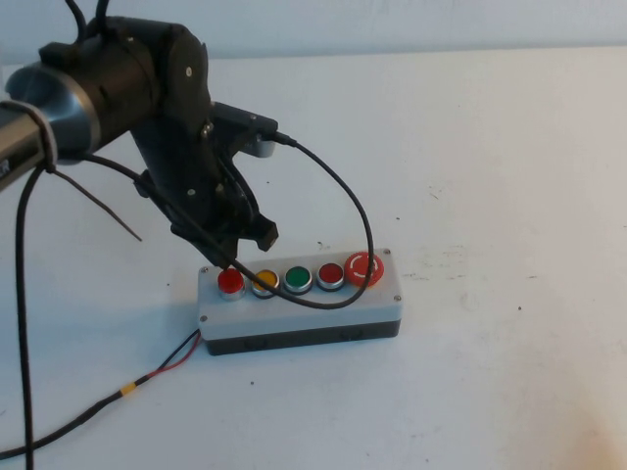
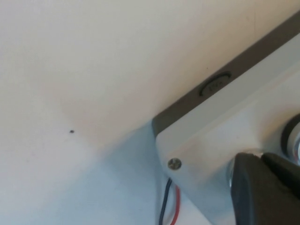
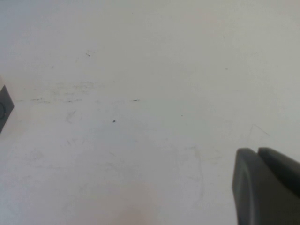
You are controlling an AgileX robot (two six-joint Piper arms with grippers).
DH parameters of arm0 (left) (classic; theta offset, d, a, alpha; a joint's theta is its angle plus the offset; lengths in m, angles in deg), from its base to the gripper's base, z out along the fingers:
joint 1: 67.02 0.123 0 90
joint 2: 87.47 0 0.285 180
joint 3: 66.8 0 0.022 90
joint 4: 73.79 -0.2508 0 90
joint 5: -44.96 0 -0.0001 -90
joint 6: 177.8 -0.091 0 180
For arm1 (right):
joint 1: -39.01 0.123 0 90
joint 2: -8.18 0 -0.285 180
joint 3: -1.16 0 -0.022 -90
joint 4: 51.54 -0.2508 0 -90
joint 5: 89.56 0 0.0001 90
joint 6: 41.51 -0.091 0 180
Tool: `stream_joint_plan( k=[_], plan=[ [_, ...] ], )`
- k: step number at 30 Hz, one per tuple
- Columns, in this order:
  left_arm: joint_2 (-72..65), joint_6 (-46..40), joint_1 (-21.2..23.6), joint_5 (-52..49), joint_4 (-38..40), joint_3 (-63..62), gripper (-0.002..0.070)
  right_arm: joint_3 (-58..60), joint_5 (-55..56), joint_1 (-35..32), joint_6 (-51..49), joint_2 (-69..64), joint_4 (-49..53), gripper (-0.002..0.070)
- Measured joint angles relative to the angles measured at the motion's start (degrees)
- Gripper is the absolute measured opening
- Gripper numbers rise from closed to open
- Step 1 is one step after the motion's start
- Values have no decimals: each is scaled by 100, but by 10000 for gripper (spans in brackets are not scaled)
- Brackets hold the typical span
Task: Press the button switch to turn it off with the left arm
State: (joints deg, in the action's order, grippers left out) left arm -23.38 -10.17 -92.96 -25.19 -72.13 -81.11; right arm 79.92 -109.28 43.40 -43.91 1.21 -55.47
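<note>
The button switch (image 1: 230, 282) is a small bright-red button with a silver ring at the left end of the grey box (image 1: 372, 302). My left arm (image 1: 118, 83) reaches down over that end. My left gripper (image 1: 224, 260) is shut and empty, its tip right at the button's far edge; I cannot tell whether it touches. In the left wrist view the shut left gripper (image 2: 260, 157) covers the button, to the right of and below the box corner (image 2: 197, 140). My right gripper (image 3: 257, 152) is shut over bare table and is out of the high view.
The row continues with yellow (image 1: 265, 281), green (image 1: 298, 278) and darker red (image 1: 330, 275) buttons, then a big red mushroom button (image 1: 362, 267). A black cable (image 1: 353, 211) loops over the box. Red and black wires (image 1: 162, 364) leave the box's left end.
</note>
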Motion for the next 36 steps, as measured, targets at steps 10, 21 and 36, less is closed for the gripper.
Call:
stream_joint_plan(
  k=[10, 21, 36],
  plan=[
    [1754, 97, 0, 191, -273, 375, -3, 0, 0, 0, 0, 0, 0, -16],
    [5134, 403, 0, 2523, -211, 3384, -3, 0, 0, 0, 0, 0, 0, -16],
    [6773, 875, 0, 3298, -852, 5128, -3, 0, 0, 0, 0, 0, 0, -16]
  ],
)
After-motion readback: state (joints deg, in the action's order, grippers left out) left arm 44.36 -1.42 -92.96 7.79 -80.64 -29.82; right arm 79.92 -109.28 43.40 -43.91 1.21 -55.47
